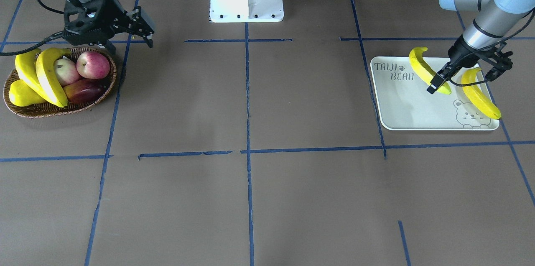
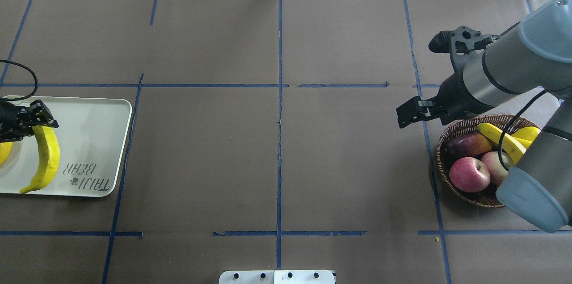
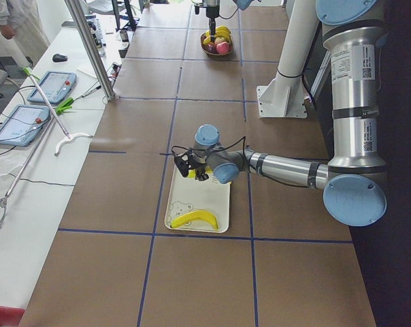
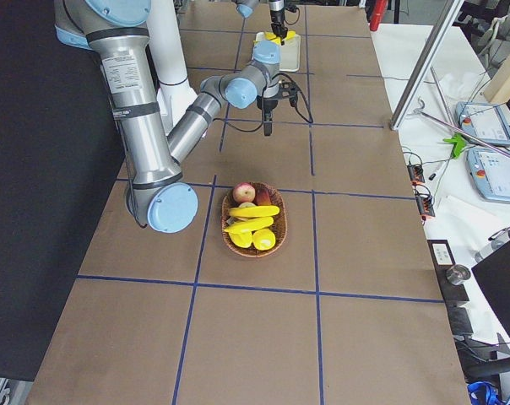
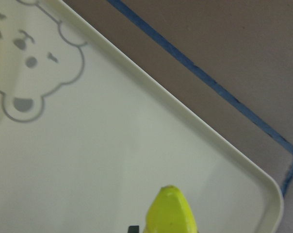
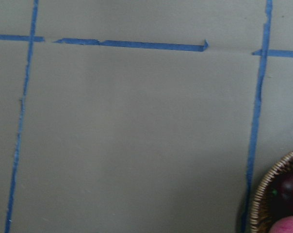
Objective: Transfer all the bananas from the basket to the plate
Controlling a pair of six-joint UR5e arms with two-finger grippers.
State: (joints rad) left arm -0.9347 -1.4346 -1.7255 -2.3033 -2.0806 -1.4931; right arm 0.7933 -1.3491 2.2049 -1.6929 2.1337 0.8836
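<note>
My left gripper (image 1: 466,78) hangs low over the plate (image 1: 401,103), right of centre in the front view. Its jaws are partly closed and hold a banana. One banana lies on the plate beneath it, the corner banana (image 1: 482,98) running down towards the bear drawing. My right gripper (image 2: 430,79) is wide open and empty, over the table (image 2: 277,163) just beside the basket (image 2: 439,161). The other two bananas lie there side by side, over a pear (image 1: 21,95) and against the apples (image 1: 94,65).

My left fingertips grip the lettering-side banana in the front view. If I lift off at a slant after letting go I may drag that banana. The corner banana's tip already reaches the plate's low rim, so a nudge could roll it off. In the basket the pair overlap, so I might pinch both when I close, or catch the pear, which is the same yellow. The basket looks light, and pressing its rim may tip or slide it.

The bananas are smooth, glossy, curved and tapered, and I judge them slippery. The plate is hard, flat and white with rounded corners. The basket is rough woven wicker. The table covering is matte brown, crossed by blue tape (image 1: 247,90).
</note>
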